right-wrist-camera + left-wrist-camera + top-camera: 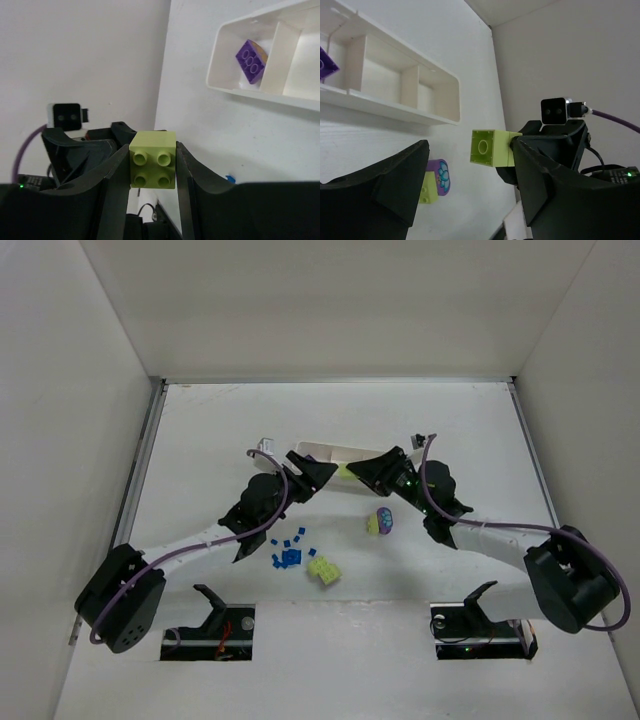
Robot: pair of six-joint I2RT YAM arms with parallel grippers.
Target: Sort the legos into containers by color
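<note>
In the top view, the tray [325, 451] lies about the middle of the tabletop, a little toward the far edge. Both arms meet just in front of it. The left gripper [318, 473] and the right gripper [362, 472] point at each other, with a yellow-green brick [347, 470] between them. The blue bricks [288, 556] and a second yellow-green brick [323, 570] lie closer to the near edge, well apart from the tray.

In the left wrist view, the left fingers [395, 185] stand wide apart and hold nothing. The brick sits beyond them, in the other gripper.

In the right wrist view, the right fingers [117, 175] press the brick from both sides, its studs toward the camera. A purple brick [250, 55] lies in the end compartment of the tray.

I judge that the step in hand is to hand this brick from the right gripper to the left. To do it well, the left arm should move in and close on the brick first. The right arm should hold the brick still until the left has gripped it, and only then open, because otherwise the brick may fall
</note>
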